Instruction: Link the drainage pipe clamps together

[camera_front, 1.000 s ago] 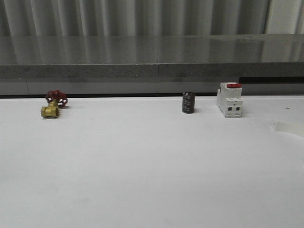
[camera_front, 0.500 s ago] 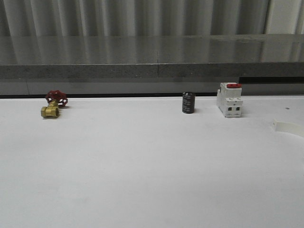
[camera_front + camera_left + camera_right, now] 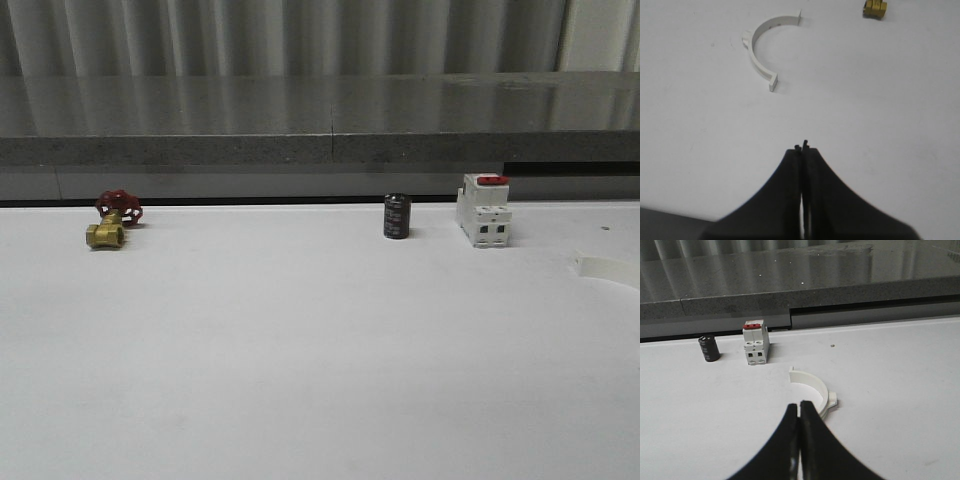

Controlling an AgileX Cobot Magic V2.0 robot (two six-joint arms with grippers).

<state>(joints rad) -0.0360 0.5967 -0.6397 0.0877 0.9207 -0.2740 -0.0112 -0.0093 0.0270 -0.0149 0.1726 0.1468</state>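
Observation:
One white half-ring drainage pipe clamp [image 3: 761,50] lies flat on the white table, well ahead of my left gripper [image 3: 802,147], which is shut with nothing in it. The other clamp [image 3: 815,386] lies just beyond my right gripper [image 3: 799,403], whose black fingers are shut and empty; the fingers hide the clamp's near end. In the front view, part of this clamp [image 3: 606,267] shows at the right edge of the table.
A brass valve [image 3: 111,220] with a red handle stands at the far left, its brass body [image 3: 874,7] in the left wrist view. A black cylinder [image 3: 397,216] and a white red-topped breaker [image 3: 484,210] stand at the back right, before a grey ledge [image 3: 320,150].

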